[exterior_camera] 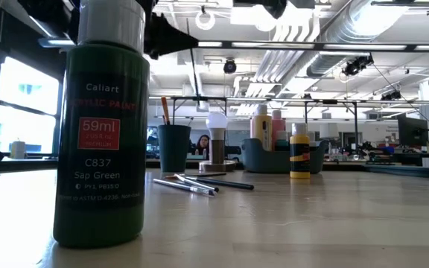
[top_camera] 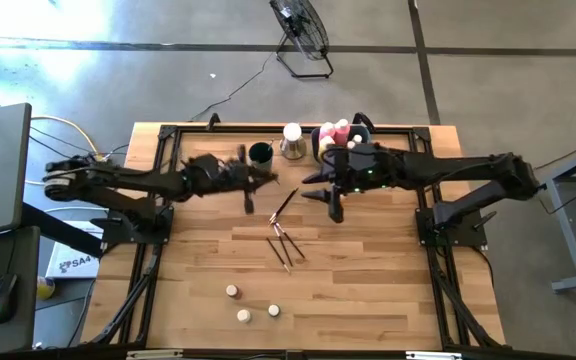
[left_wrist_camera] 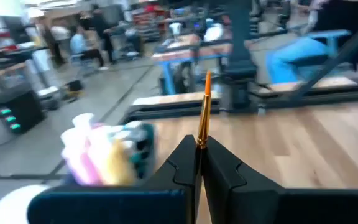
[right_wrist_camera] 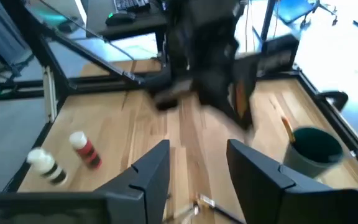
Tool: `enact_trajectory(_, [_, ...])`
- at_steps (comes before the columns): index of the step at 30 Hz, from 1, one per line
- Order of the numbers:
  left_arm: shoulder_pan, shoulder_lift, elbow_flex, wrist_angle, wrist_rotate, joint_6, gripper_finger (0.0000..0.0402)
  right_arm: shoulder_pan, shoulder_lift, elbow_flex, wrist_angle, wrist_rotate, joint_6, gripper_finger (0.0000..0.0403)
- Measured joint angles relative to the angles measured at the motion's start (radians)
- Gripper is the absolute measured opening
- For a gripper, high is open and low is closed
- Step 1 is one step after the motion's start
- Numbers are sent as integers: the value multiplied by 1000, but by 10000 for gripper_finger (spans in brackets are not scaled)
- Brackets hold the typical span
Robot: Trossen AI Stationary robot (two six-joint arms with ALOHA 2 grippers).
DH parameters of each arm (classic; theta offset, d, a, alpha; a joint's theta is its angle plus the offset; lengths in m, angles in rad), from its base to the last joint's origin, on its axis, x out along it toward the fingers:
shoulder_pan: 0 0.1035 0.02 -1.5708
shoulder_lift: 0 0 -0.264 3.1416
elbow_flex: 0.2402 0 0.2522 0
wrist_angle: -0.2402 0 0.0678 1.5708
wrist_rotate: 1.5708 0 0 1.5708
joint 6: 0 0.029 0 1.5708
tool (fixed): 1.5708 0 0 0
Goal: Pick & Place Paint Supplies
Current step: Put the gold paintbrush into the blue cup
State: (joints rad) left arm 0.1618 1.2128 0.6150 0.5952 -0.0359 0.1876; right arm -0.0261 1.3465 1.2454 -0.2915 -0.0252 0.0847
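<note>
Left claw [left_wrist_camera: 199, 163] is clamped on a thin brush [left_wrist_camera: 202, 112]. Right claw [right_wrist_camera: 197, 171] gapes empty above more brushes [top_camera: 283, 240], the dark cup [right_wrist_camera: 316, 149] at two o'clock.

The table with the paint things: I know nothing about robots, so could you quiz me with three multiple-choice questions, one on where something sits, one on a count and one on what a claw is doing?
1. Where do the tiny pots sit?
A. in the bin
B. on the bare table
C. in the cup

2. How many tiny pots are there?
A. two
B. five
C. three

3. What is the left gripper doing?
A. shut on a thin brush
B. open and empty
C. shut on a bottle

Answers:
1 B, they stand on the wood, apart from everything else.
2 C, the high view shows three of them.
3 A, the left wrist view shows the fingers closed on the brush handle.
</note>
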Motion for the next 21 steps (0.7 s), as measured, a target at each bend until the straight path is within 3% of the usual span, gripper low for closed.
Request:
enact_trajectory(10, [301,-138,2,-127,117,-26,6,35,-28,0,-119,2,-4,126])
enact_trajectory(21, [498,-15,1,-134,262,-139,6,60,73,0,-92,53,-10,116])
